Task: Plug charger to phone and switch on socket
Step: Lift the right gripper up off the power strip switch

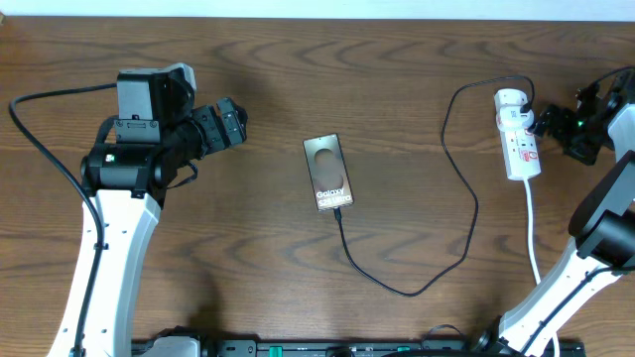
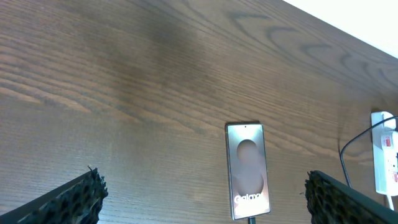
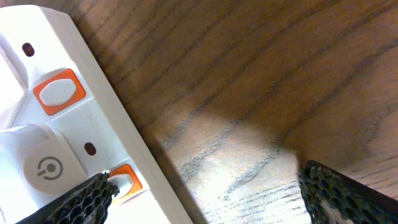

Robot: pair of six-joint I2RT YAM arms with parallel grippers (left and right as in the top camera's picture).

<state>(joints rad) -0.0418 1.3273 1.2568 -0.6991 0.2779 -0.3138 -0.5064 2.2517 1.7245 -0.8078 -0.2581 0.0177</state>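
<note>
The phone (image 1: 328, 173) lies flat at the table's middle, with white "Galaxy" lettering; it also shows in the left wrist view (image 2: 247, 169). The charger cable (image 1: 466, 188) runs from the phone's near end in a loop up to the socket (image 1: 518, 131), a white power strip at the right. Its connector sits at the phone's near edge (image 2: 251, 219). My left gripper (image 1: 230, 124) is open and empty, left of the phone. My right gripper (image 1: 554, 121) is open beside the strip; one finger tip rests over an orange-rimmed switch (image 3: 124, 180). Another switch (image 3: 58, 91) lies farther along.
A white cord (image 1: 533, 233) runs from the strip toward the table's front edge. The robots' thick black cable (image 1: 40, 149) arcs at the far left. Bare wood grain fills the rest of the table (image 1: 238, 248).
</note>
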